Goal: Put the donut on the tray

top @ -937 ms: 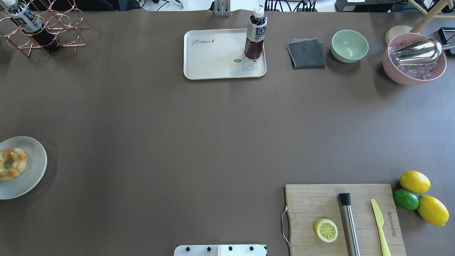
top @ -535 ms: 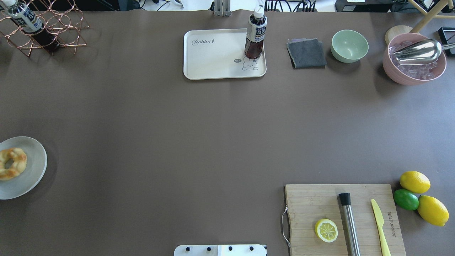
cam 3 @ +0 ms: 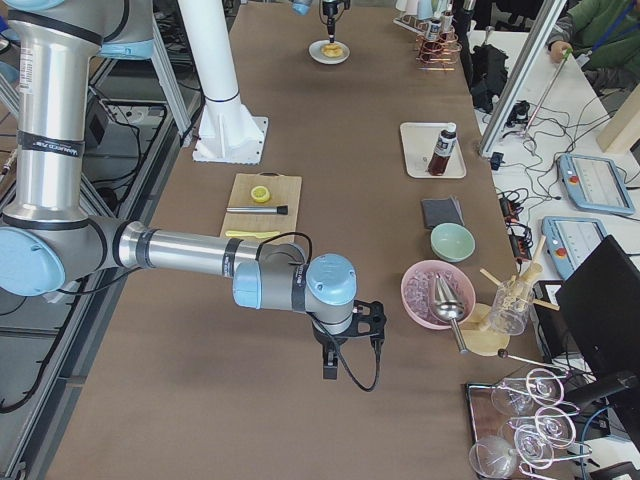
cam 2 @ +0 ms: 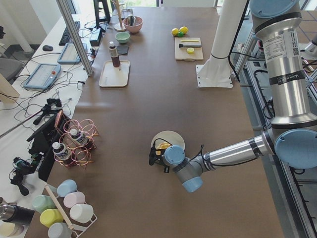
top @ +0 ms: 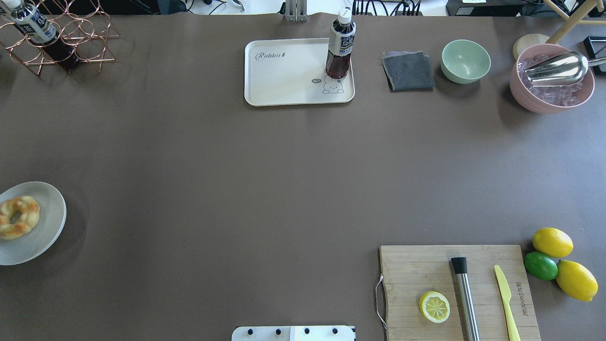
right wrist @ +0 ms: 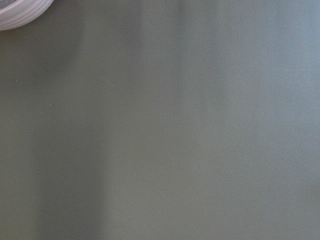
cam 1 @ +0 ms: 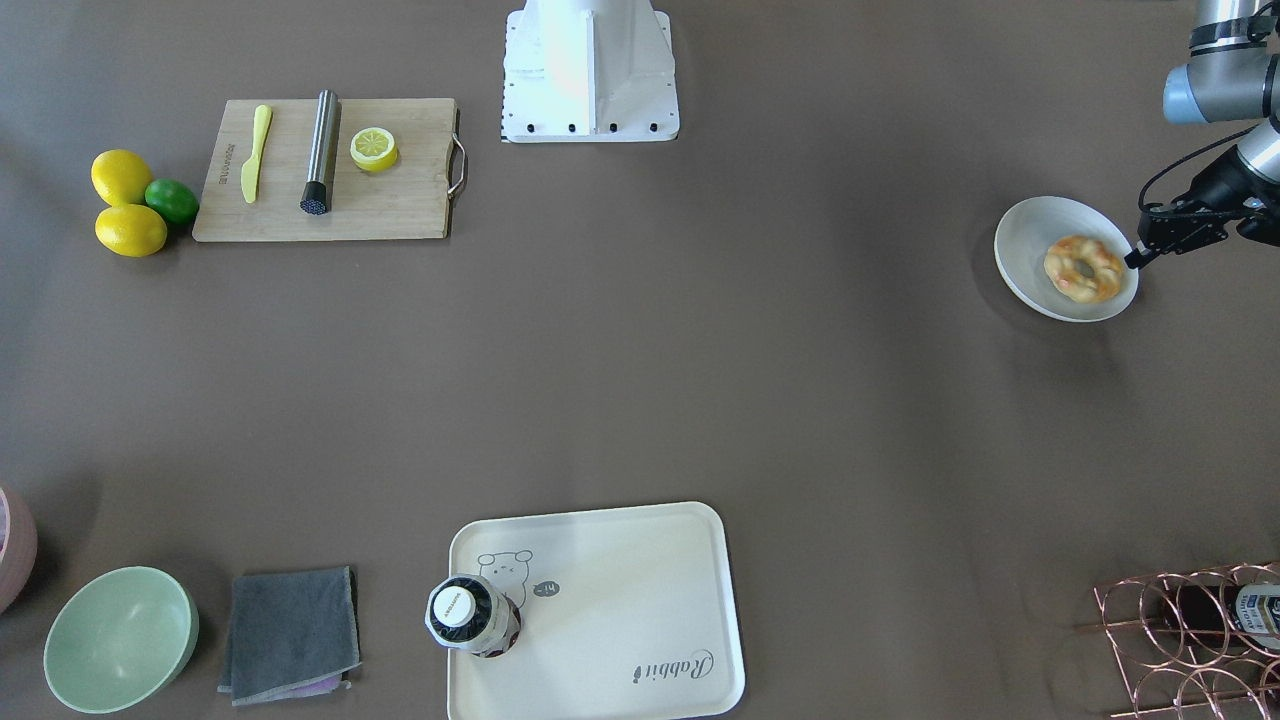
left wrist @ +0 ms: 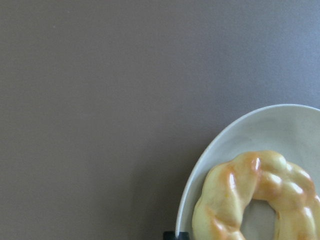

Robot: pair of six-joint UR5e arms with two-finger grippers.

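Observation:
The donut [top: 18,217] lies on a round white plate [top: 45,232] at the table's left edge; it also shows in the front view [cam 1: 1083,268] and the left wrist view [left wrist: 260,200]. My left gripper [cam 1: 1140,248] is at the plate's outer rim, beside the donut; it is shut on the rim. The cream tray [top: 284,76] lies at the far middle of the table. My right gripper [cam 3: 345,345] hangs over bare table near the pink bowl [cam 3: 438,290]; it is open.
A dark bottle [top: 340,45] stands on the tray's right side, by the bear drawing. A copper rack [top: 61,38] is at the far left. A grey cloth [top: 408,71], green bowl [top: 466,60] and cutting board [top: 416,270] are on the right.
The plate with the donut has slid a little to the right on the table. Nothing else has moved.

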